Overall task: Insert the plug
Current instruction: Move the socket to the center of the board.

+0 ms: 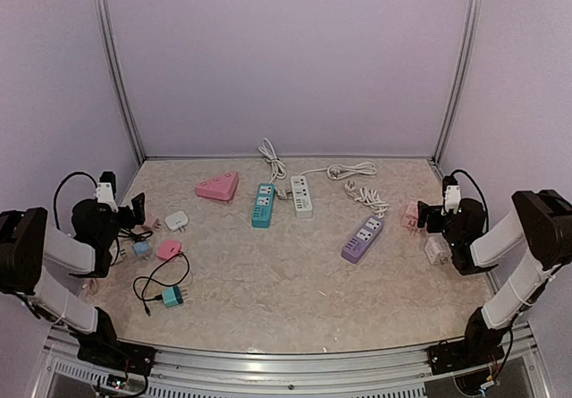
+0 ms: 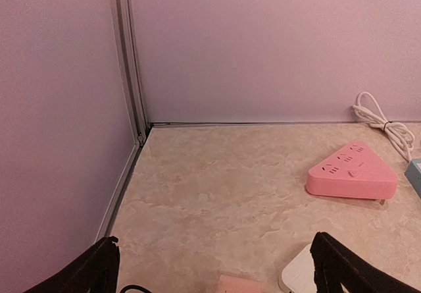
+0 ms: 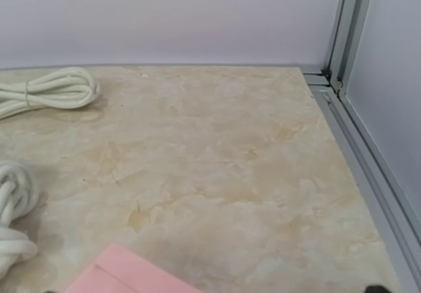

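Well apart at frame left and right, the left end effector (image 1: 136, 210) and right end effector (image 1: 429, 215) stand wide open, holding nothing; the teal plug (image 1: 172, 297) (black cable (image 1: 147, 282) looped beside it) lies lower left on the tabletop (image 1: 295, 291).

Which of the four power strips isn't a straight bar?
The pink power strip, farthest left: it is a flat triangle, whereas the teal strip, white strip and purple strip are long rectangles.

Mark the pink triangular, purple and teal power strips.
pink triangular power strip (image 1: 218, 186): top external view, its top face.
purple power strip (image 1: 362, 239): top external view, middle of body.
teal power strip (image 1: 263, 205): top external view, middle of body.
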Motion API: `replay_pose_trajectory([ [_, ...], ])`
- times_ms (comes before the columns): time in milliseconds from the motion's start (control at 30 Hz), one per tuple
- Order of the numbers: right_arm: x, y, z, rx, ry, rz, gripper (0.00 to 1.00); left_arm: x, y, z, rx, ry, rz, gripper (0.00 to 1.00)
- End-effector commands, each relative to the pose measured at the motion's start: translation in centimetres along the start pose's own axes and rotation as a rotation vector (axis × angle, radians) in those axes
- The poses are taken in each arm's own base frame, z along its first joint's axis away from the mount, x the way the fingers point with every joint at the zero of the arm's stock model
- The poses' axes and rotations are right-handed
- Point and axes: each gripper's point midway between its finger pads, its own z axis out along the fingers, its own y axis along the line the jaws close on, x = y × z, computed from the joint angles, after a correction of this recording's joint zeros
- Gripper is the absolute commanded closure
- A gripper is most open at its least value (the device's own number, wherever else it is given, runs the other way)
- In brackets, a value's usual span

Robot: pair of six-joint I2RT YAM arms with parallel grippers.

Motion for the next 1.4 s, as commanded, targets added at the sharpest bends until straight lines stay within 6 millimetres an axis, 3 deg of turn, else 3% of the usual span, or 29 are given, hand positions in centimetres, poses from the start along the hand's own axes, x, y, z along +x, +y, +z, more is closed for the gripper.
replay_pose_trajectory([
  [0,-0.7,0.0,-0.1,-0.004,-0.024,0.0,0.0,-0.2,0.1,0.2,-0.01,-0.003,0.013,0.01],
  [200,-5.5,-3.2,1.6,0.19,0.193,0.117,0.0,-0.2,0.1,0.2,-0.009,-0.002,0.013,0.01],
  [300,-7.2,-0.9,2.6,0.078,0.339,0.192,0.1,-0.2,0.4,0.2,-0.018,-0.002,0.004,0.01],
  [367,-8.0,0.5,3.1,0.028,0.441,0.265,0.21,0.0,2.2,0.4,-0.118,0.021,-0.04,0.01],
  [433,-6.9,2.2,2.9,0.005,0.546,0.294,0.25,0.1,3.4,0.4,-0.199,0.031,-0.048,0.01],
  [667,-3.2,8.2,2.4,0.058,0.748,0.095,0.27,-0.1,3.4,0.4,-0.209,0.026,-0.047,0.01],
  [733,-1.9,9.9,2.6,0.055,0.81,0.058,0.29,0.1,4.0,1.2,-0.222,0.097,-0.072,0.01],
  [767,-1.4,10.7,2.8,0.049,0.834,0.041,0.29,-0.9,4.6,1.8,-0.229,0.137,-0.09,0.01],
  [833,0.0,12.2,3.3,0.044,0.888,0.006,0.31,-5.4,5.6,2.8,-0.231,0.159,-0.059,0.01],
  [900,0.6,13.3,4.4,0.05,0.914,-0.005,0.34,-8.5,6.2,3.4,-0.234,0.193,0.008,0.01],
  [1000,1.9,13.7,5.6,0.089,0.962,-0.009,0.4,-8.9,4.7,3.8,-0.141,0.312,0.075,0.01],
  [1167,4.1,13.8,7.3,0.146,0.998,-0.024,0.52,-7.7,-0.2,2.4,0.032,0.423,0.208,0.02],
  [1367,7.4,14.1,5.7,0.156,1.086,-0.03,0.56,-6.0,-4.4,0.8,0.176,0.551,0.311,0.01],
])
